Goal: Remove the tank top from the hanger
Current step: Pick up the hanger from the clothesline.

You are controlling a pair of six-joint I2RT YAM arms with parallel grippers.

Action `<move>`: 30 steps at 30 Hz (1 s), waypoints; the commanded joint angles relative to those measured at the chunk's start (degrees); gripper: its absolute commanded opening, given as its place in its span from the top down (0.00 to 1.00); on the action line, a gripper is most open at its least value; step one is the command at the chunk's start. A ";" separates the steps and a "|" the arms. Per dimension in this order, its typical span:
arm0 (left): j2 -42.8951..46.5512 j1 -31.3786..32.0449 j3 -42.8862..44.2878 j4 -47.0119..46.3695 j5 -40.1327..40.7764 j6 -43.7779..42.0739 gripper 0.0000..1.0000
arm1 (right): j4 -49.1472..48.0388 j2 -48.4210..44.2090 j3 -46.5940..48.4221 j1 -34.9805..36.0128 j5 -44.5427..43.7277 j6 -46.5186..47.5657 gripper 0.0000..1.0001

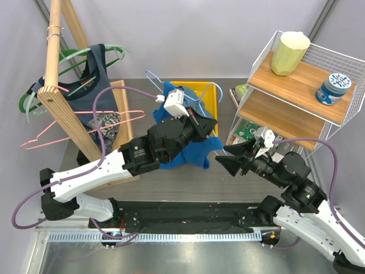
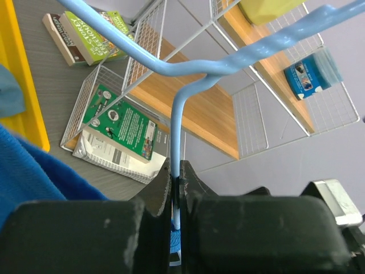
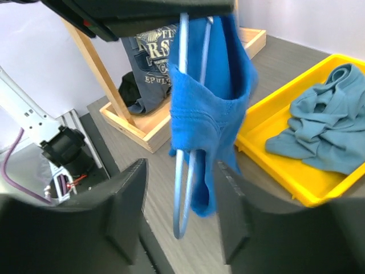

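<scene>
Blue tank top (image 3: 211, 114) hangs before the spread right claw (image 3: 178, 214); left claw (image 2: 177, 191) clamps hanger (image 2: 176, 128).

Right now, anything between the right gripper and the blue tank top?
Yes, the bare end of the hanger. The right gripper, open, faces the tank top across a gap the hanger's end pokes into, with only table beneath. Clearest in the right wrist view.
</scene>
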State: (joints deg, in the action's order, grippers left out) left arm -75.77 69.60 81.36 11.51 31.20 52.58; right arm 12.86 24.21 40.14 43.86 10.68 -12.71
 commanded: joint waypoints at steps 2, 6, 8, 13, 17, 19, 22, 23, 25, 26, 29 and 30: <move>4.83 -0.17 -0.33 -3.42 -0.87 -0.55 1.00 | 0.23 -1.35 -1.02 -0.09 0.40 -1.26 0.30; 6.15 -0.17 0.11 -4.12 -3.69 -0.37 1.00 | -0.20 -1.71 -1.73 -0.09 0.75 -1.88 0.22; 6.86 -0.17 0.20 -3.95 -4.22 -0.11 1.00 | -1.08 -2.49 -2.26 -0.09 2.40 -1.88 0.18; 9.23 -0.17 -0.07 -4.39 -6.32 1.04 1.00 | -4.50 -4.08 -4.63 -0.09 5.49 -2.14 0.11; 11.25 -0.17 -0.59 -5.17 -9.22 2.53 1.00 | -8.28 -5.75 -7.35 -0.09 4.97 -2.85 0.07; 12.13 -0.17 -1.29 -5.53 -10.28 3.23 1.00 | -10.82 -5.05 -7.88 -0.17 5.23 -3.55 0.09; 12.92 -0.17 -1.91 -5.44 -10.98 3.85 1.00 | -12.51 -2.77 -7.80 -0.09 4.97 -3.38 0.18; 13.01 -0.17 -2.08 -5.53 -11.07 4.28 1.00 | -12.51 -2.33 -7.71 -0.09 4.97 -3.46 0.21; 13.36 -0.17 -2.61 -5.62 -11.34 4.46 1.00 | -16.62 -1.27 -7.79 -0.09 6.10 -4.07 0.28; 13.45 -0.17 -2.79 -5.62 -11.42 4.64 1.00 | -17.86 -0.92 -8.23 -0.09 6.37 -5.03 0.29; 13.63 -0.17 -2.96 -5.71 -11.69 4.73 1.00 | -22.17 1.10 -8.41 -0.09 8.56 -6.10 0.36; 13.63 -0.17 -3.05 -5.79 -11.60 4.73 1.00 | -23.48 1.89 -8.41 -0.09 9.44 -6.88 0.38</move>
State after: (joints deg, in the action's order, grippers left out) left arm -63.35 69.58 78.19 10.48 20.64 57.06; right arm -0.62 23.77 31.68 43.86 16.67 -17.04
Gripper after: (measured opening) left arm 0.022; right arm 0.651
